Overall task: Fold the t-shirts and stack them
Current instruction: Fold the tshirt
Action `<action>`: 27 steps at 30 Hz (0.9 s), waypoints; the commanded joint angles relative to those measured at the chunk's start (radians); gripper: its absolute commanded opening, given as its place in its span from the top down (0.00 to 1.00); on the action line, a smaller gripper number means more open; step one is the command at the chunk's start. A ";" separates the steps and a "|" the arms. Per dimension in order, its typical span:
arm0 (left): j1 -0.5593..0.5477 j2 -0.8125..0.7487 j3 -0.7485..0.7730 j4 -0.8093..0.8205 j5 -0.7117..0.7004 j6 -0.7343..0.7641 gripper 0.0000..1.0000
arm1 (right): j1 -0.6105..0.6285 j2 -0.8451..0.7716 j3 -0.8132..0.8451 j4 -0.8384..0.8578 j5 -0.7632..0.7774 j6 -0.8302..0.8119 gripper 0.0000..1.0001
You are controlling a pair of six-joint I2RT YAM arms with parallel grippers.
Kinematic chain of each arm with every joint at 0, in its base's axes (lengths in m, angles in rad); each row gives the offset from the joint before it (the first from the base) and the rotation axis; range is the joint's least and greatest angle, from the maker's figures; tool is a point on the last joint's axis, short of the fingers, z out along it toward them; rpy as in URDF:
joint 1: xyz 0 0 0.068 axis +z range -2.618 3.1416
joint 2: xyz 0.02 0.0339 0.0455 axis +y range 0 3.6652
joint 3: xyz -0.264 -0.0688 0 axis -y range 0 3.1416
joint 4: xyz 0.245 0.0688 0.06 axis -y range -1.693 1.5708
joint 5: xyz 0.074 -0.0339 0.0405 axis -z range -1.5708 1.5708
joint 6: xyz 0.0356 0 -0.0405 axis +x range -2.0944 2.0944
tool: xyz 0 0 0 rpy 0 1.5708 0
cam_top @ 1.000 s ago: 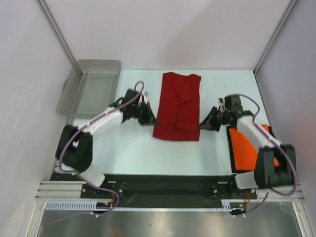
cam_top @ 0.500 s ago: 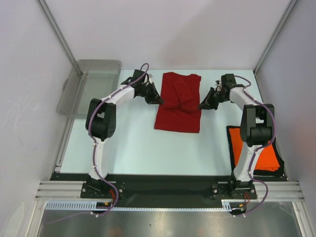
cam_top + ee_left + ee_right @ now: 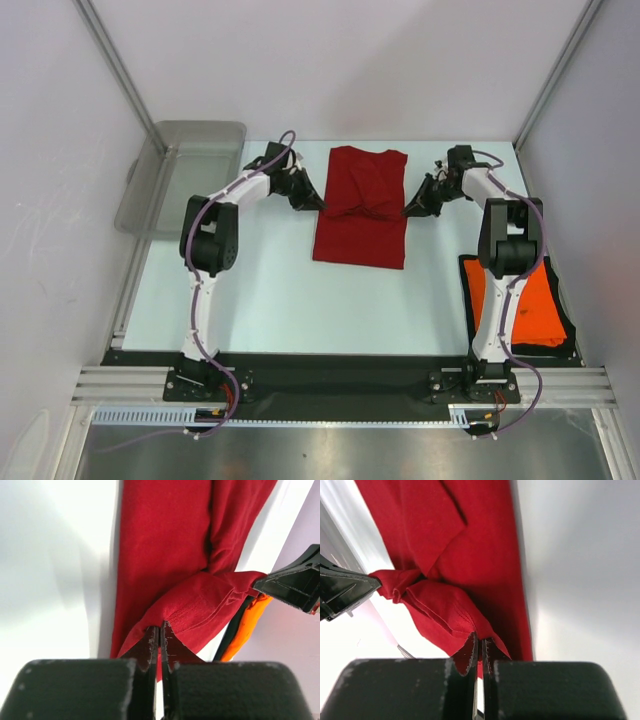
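Observation:
The dark red t-shirt (image 3: 362, 205) lies lengthwise on the table, folded into a narrow strip. My left gripper (image 3: 317, 204) is shut on its left edge, and my right gripper (image 3: 408, 212) is shut on its right edge. Both hold the near hem lifted over the middle of the shirt. In the left wrist view the red cloth (image 3: 200, 600) is pinched between the jaws, and likewise in the right wrist view (image 3: 445, 610). The bright orange t-shirt (image 3: 520, 305) lies flat on a black mat at the front right.
A translucent grey tub (image 3: 185, 175) stands off the table's back left corner. Metal frame posts rise at the back left (image 3: 120, 70) and back right. White walls close in the sides and back.
Both grippers carried the shirt's near hem away from me, from the front edge toward the middle. The shirt's visible length has shortened. In the last half second both grippers kept moving.

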 commanded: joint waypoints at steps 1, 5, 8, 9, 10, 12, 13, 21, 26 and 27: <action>0.008 0.016 0.064 -0.028 0.017 0.008 0.91 | -0.003 0.050 0.072 -0.039 -0.035 -0.022 0.95; 0.011 0.099 0.295 -0.219 -0.113 0.145 0.68 | -0.040 0.103 0.179 -0.040 0.006 -0.016 0.78; 0.011 0.148 0.553 -0.414 -0.237 0.260 0.66 | -0.080 0.209 0.331 -0.107 0.058 -0.010 0.65; 0.012 0.130 0.574 -0.442 -0.337 0.279 0.65 | -0.086 0.232 0.480 -0.191 0.074 -0.016 0.56; 0.012 0.098 0.562 -0.439 -0.366 0.296 0.65 | -0.091 0.248 0.550 -0.232 0.091 -0.025 0.52; 0.005 -0.043 0.419 -0.390 -0.408 0.327 0.61 | -0.092 0.256 0.681 -0.328 0.149 -0.060 0.47; 0.000 -0.097 0.351 -0.313 -0.394 0.328 0.57 | -0.091 0.242 0.687 -0.353 0.163 -0.068 0.43; -0.125 -0.303 -0.162 0.022 -0.124 0.296 0.62 | 0.055 -0.178 0.006 0.028 0.132 -0.027 0.43; -0.178 -0.209 -0.134 0.134 -0.040 0.243 0.64 | 0.089 -0.231 -0.251 0.265 0.034 0.126 0.61; -0.181 -0.188 -0.127 0.147 -0.028 0.232 0.65 | 0.084 -0.222 -0.265 0.333 0.010 0.146 0.67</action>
